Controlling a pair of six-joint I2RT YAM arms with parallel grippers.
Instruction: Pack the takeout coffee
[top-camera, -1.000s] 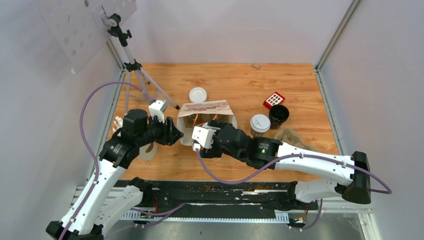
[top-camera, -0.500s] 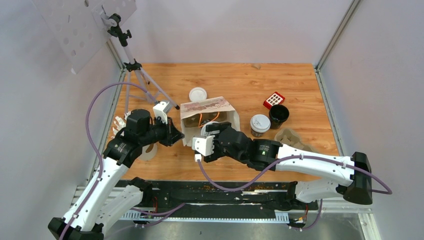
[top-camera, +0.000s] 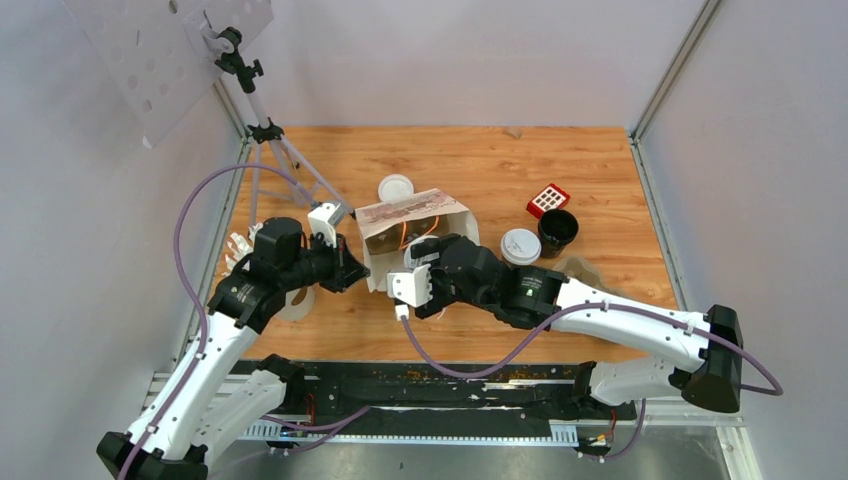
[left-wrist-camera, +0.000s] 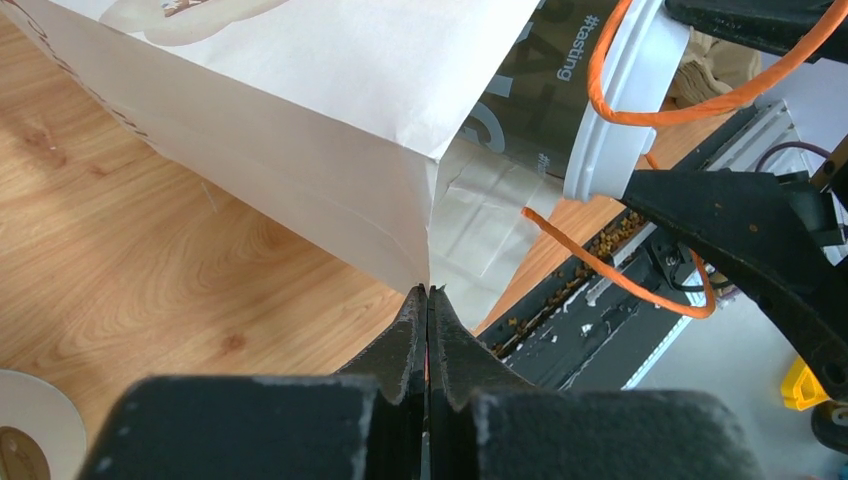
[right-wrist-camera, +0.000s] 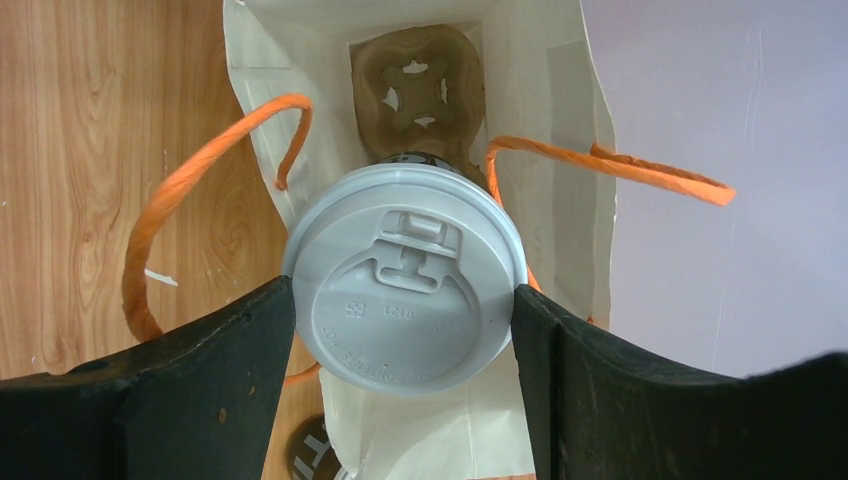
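The right pincer (right-wrist-camera: 402, 296) is pinching one takeout coffee cup (left-wrist-camera: 525, 100), one finger on each side at the rim of its white sip lid (right-wrist-camera: 405, 330). The cup hangs in the mouth of a paper bag (top-camera: 410, 212), which sits a little left of the counter's middle. Deep inside the bag lies a brown cardboard carrier (right-wrist-camera: 418, 95). Orange cord handles (right-wrist-camera: 200, 170) loop on both sides of the cup.

The left pincer (left-wrist-camera: 428, 310) is pressed together on the corner fold of the bag's mouth and appears to hold the paper open.

The second takeout cup (top-camera: 520, 245) stands upright on the wooden counter (top-camera: 600, 170), to the right of the bag. A black lidless cup (top-camera: 558, 230) stands just beside it. A loose white lid (top-camera: 396, 188) lies beyond the bag, toward the far edge.

The cups are probably light, though it cannot be seen whether they are full. Paper walls would dent under a hard squeeze, and the plastic lid looks smooth and could pop off. The safest hold seems to be just under the lid, where the rolled rim stiffens the cup. The cup should stay level. The bag is thin and floppy, so it needs holding open.
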